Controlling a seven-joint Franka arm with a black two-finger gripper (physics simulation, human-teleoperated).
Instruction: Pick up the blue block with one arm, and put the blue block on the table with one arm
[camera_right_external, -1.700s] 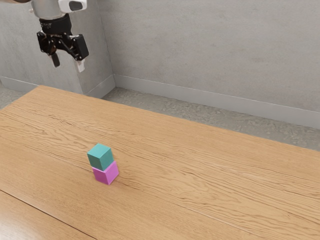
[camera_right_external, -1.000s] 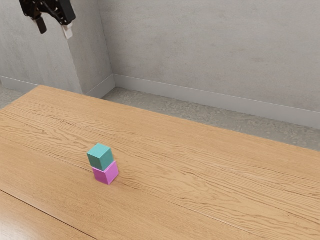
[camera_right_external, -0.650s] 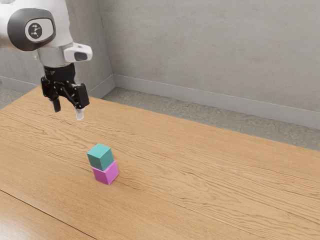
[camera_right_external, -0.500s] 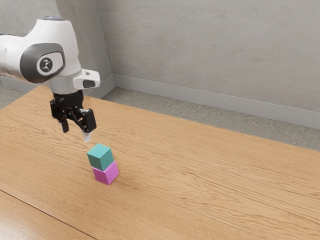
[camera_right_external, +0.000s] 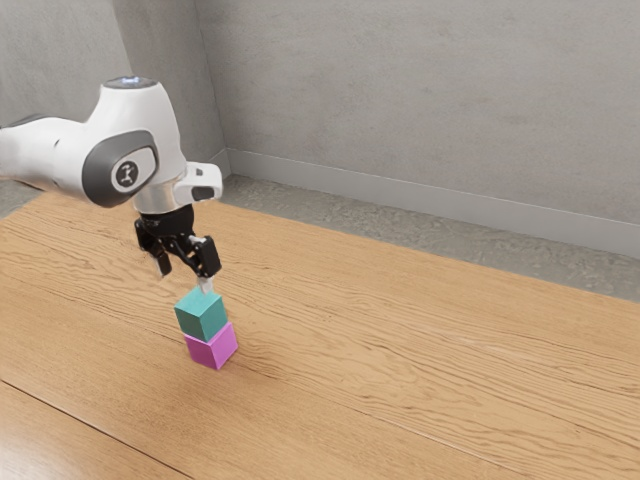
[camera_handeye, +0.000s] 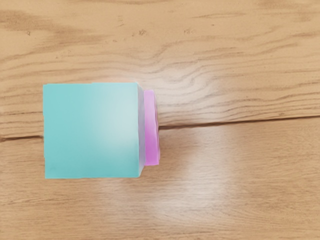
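- Hand (camera_right_external: 186, 279) unclenched, fingers apart, near blue block (camera_right_external: 201, 315).
- Pink block (camera_right_external: 212, 347) under it.
- Counter (camera_right_external: 420, 350) stretches toward exterior view's right.
- Emblem (camera_right_external: 127, 174) on arm (camera_right_external: 150, 120), unreadable.

In the exterior view, the smooth white robot arm (camera_right_external: 52, 155) runs off the left edge and covers the far corner of the pale brown wooden table (camera_right_external: 450, 350), itself cropped by the frame. A small emblem (camera_right_external: 127, 174) on the arm is too tiny to read. The teal cube-shaped block (camera_right_external: 201, 318) hides the top of the magenta cube-shaped block (camera_right_external: 212, 347). In the wrist view, it covers all but a narrow strip of the magenta block, and part of a dark table seam (camera_handeye: 240, 121).
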